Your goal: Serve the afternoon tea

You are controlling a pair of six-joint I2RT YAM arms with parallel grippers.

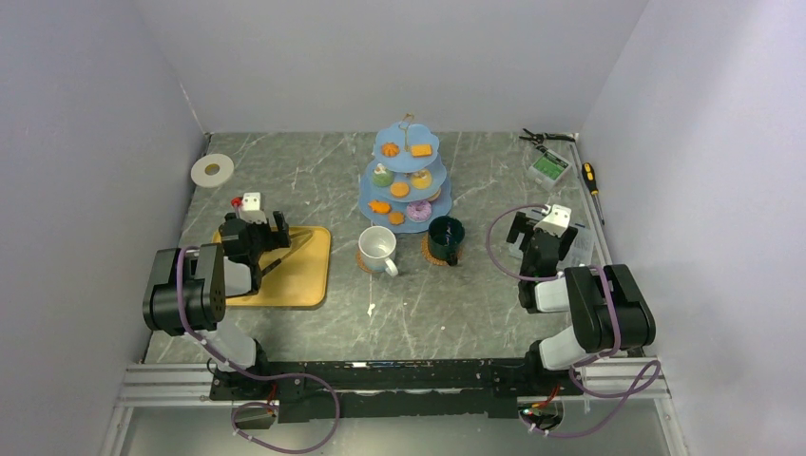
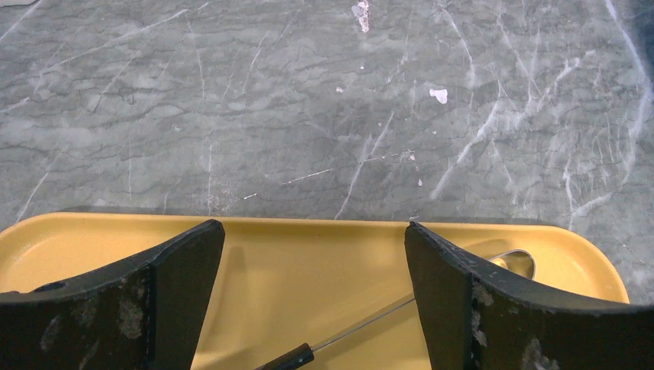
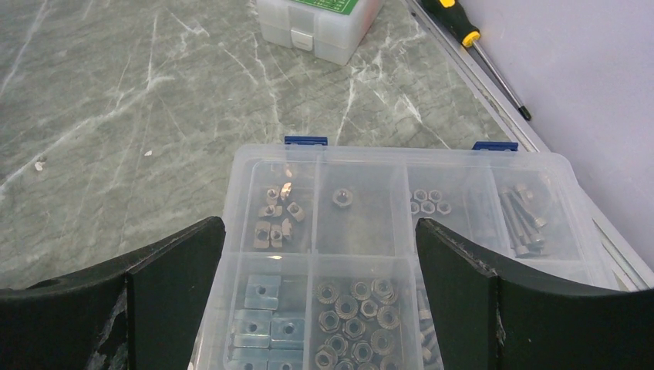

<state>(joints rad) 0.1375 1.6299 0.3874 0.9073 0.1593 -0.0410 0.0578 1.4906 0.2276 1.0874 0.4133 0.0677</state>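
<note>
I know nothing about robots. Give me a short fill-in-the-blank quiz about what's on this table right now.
1. The light-blue stand carrying the treats has ____ tiers.
2. The white mug stands left of a second mug, coloured dark ____.
3. The left tool hangs open over a flat tray coloured ____.
4. The right tool hangs open over a clear box of small metal parts, whose two clips are ____.

Missing words: three; green; yellow; blue.

grey marble table [image 1: 285, 171] bears yellow tray [image 1: 306, 277], blue stand [image 1: 411, 226], parts box [image 3: 401, 231], white ring [image 1: 212, 170].
</note>
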